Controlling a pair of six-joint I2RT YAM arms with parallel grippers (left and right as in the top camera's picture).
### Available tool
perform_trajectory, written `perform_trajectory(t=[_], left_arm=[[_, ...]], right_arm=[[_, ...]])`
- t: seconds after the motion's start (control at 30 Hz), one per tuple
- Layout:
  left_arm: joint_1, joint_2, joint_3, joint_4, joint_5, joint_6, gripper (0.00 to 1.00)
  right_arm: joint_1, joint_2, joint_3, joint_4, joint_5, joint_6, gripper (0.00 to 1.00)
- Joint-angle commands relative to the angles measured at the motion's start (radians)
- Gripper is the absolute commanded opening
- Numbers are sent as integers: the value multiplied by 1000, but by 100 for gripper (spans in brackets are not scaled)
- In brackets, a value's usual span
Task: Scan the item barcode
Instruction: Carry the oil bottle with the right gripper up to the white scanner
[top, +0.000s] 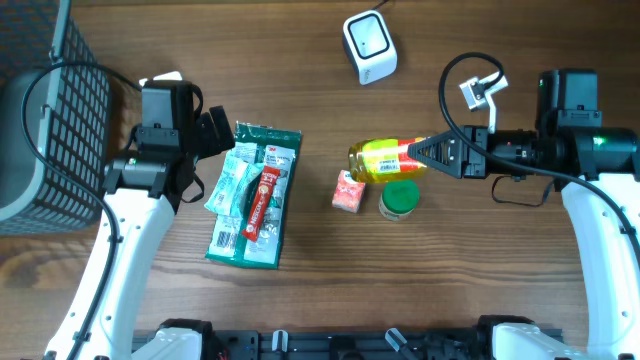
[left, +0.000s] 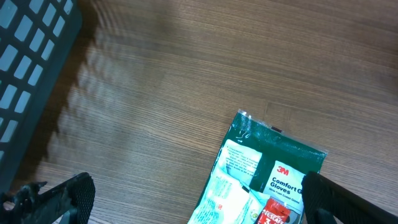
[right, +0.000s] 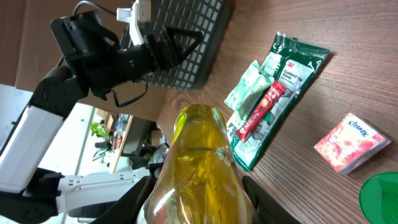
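Below the scanner (top: 369, 46) in the overhead view, and a little to its right, a yellow bottle (top: 385, 160) is held on its side by the right gripper (top: 428, 155). The fingers (right: 267, 208) are clamped about the bottle's body, and its far end is pointed away from the scanner's right side toward the left arm. The bottle is lifted clear of the table (top: 480, 290). Further below the scanner, just beneath the bottle, a tissue pack (top: 347, 190) and a green-topped container (top: 400, 200) are laid side by side. Well to the scanner's lower left a green glove pack (top: 255, 195) is spread flat. At its upper edge the left gripper (top: 218, 133) is hung with its fingers fully spread and nothing between them. The step in hand is judged to be the presenting of the item: the bottle has been grasped but not yet brought before the scanner, from which it is set well apart. A barcode can be made out on the label in the overhead view. The next move is therefore thought to call for the bottle to be carried up toward the scanner. It would then be turned about its long axis until the printed code is faced squarely to the scanner's window, with the grip kept firm on the smooth, rounded body.
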Motion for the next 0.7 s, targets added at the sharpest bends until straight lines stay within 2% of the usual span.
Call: perform_trajectory(t=[0.0,0.37,0.67], left_arm=[[4,-3,11,3,-6,-16,100],[4,-3,11,3,-6,-16,100],[4,-3,11,3,-6,-16,100]], right_arm=[[9,-6,19,0,-31,-25,4],[12,-5,19,-11,3,-25,4],[89,-5,19,7,74,-23,4]])
